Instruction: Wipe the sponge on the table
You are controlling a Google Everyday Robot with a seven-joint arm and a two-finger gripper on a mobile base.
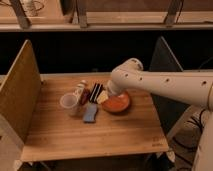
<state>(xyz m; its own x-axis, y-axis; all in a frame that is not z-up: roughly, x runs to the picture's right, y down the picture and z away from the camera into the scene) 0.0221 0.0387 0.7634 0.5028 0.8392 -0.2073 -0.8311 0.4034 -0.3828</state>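
Note:
The blue sponge (90,113) lies flat on the wooden table (115,132), just to the right of a clear cup (68,102). My white arm reaches in from the right and bends down at its wrist. The gripper (106,95) hangs over the left rim of an orange plate (118,104), beside a black-and-yellowish striped block (95,92). It is up and to the right of the sponge and apart from it. The gripper is open and I see nothing held in it; the wrist hides much of it.
A small bottle (81,91) stands behind the cup. Upright panels close the table's left side (17,92) and right side (162,60). A dark gap and a shelf lie behind. Bare wood stretches along the front of the table.

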